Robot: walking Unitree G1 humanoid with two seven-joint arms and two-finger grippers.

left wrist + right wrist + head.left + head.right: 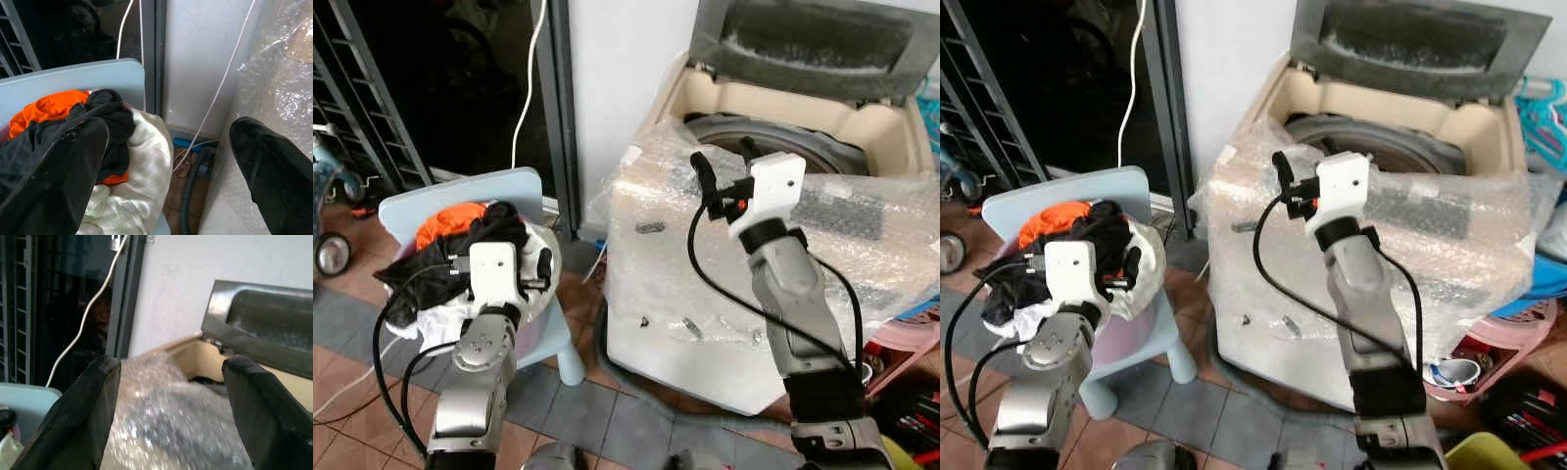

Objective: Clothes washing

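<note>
Two silver arms reach forward from the bottom of the head views. Left gripper [166, 161] hangs at about 9 o'clock from scene centre, just over the laundry pile [460, 264]; its two black fingers [54, 171] are spread wide with nothing between them, one finger lying against the black garment [110, 115]. Right gripper [168, 406] is raised near centre, at the front rim of the washing machine [724, 323]; its fingers [83, 416] are likewise set wide apart and empty, pointing toward the open top.

Clothes sit heaped in a pale basin [548, 294] on a light blue plastic chair [460, 196] at 9 o'clock. Pile contents: an orange item [46, 107] toward the chair back, the black garment across the top, a cream cloth [139, 166] on the side nearest the machine, and some white fabric [445, 318] at the near edge.

Washing machine stands at 2 o'clock, its body wrapped in bubble wrap [1449, 245]. Lid [803, 39] is raised upright at the back and the drum opening [764, 147] is exposed. Beside the machine at 4 o'clock, a pink tub [1508, 333] is partly visible on the tiled floor [626, 421].

Farther back, a white cable [529, 78] hangs down at 11 o'clock beside a dark doorway frame [558, 108], and a white wall [626, 69] rises behind the machine. A grey hose [188, 196] lies on the floor between chair and machine.
</note>
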